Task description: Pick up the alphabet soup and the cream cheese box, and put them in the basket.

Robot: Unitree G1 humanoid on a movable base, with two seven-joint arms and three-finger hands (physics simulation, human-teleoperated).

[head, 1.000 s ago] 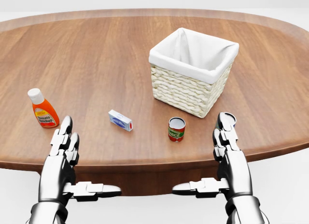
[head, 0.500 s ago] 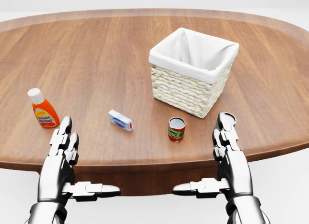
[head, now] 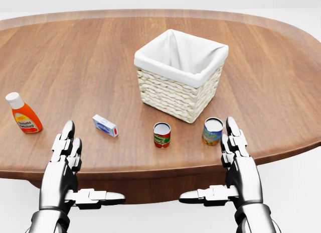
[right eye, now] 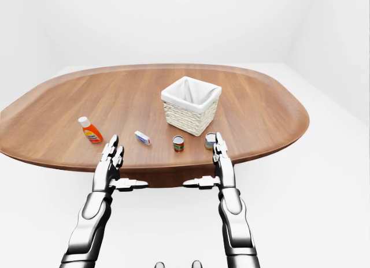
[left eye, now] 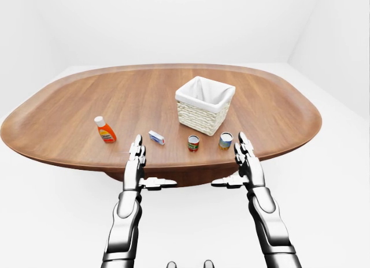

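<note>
Alphabet soup (head: 162, 134) label unreadable, second can (head: 212, 131) partly behind right hand (head: 235, 152)

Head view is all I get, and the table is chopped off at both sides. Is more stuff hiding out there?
Observer: No. The left-eye view shows the whole oval table. Nothing lies further left than the ketchup bottle or further right than the basket.
Operator: What's around the table?
Observer: Just a plain white floor and white walls.
Operator: I only see hands. Where are the arms?
Observer: The left arm and the right arm rise from the bottom edge. The left hand and right hand are open at the table's near edge, fingers pointing up the view.
</note>
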